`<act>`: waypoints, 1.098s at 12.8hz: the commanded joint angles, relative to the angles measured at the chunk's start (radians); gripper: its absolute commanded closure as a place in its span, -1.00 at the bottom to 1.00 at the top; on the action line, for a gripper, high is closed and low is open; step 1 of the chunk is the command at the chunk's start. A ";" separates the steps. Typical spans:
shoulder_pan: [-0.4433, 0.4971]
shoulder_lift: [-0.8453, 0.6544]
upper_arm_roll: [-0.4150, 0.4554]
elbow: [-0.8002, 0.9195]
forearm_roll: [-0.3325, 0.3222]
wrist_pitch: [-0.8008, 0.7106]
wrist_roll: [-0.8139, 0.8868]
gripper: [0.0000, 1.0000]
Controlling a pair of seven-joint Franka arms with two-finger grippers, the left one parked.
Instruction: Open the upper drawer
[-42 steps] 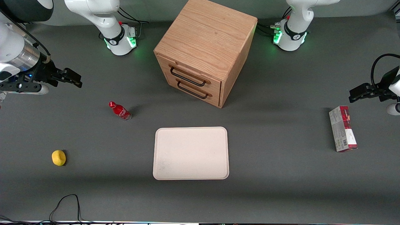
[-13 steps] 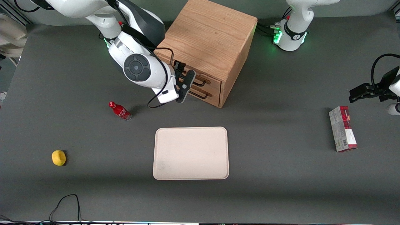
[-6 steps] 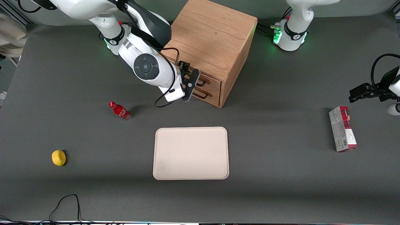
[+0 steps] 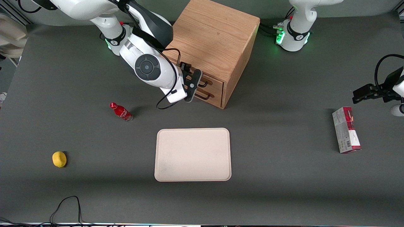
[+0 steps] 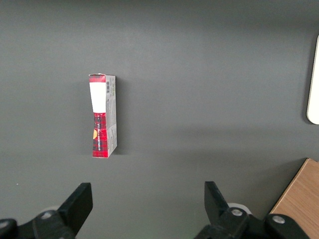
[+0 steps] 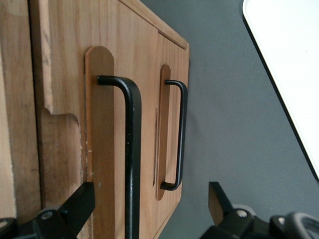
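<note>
Right arm: reaches across from its base to the front of the wooden cabinet (image 4: 210, 50), wrist turned so the hand (image 4: 188, 82) faces the drawer fronts. Hand: fingers (image 6: 70, 211) spread apart, gripping nothing, with the black handle (image 6: 131, 159) of the upper drawer (image 6: 107, 149) lying between them in the right wrist view; contact with the handle cannot be told. Upper drawer: shut, flush with the cabinet front, directly above the lower drawer (image 6: 172, 134), also shut, its own black handle free. Worktop (image 4: 284, 176): dark grey, open ground in front of the drawers toward the front camera. Cream tray (image 4: 193, 154): nearer the camera than the cabinet, apart from it. Red bottle (image 4: 121, 111): upright, near the arm, toward the working arm's end. Yellow lemon (image 4: 59, 159): nearer the camera, well apart. Red-and-white carton (image 4: 346, 130): flat, toward the parked arm's end.
</note>
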 commanded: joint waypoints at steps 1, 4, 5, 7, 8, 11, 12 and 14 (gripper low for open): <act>-0.007 0.016 -0.005 -0.014 -0.027 0.027 -0.027 -1.00; -0.008 0.019 -0.008 -0.011 -0.027 0.027 -0.029 -1.00; -0.011 0.023 -0.008 -0.007 -0.026 0.025 -0.033 -1.00; -0.011 0.024 -0.010 0.016 -0.024 0.005 -0.030 -1.00; -0.016 0.024 -0.010 0.024 -0.021 -0.004 -0.030 -1.00; -0.027 0.024 -0.011 0.056 -0.017 -0.052 -0.068 -1.00; -0.027 0.024 -0.011 0.052 -0.017 -0.052 -0.070 -1.00; -0.024 0.033 -0.013 0.050 -0.024 -0.044 -0.070 -1.00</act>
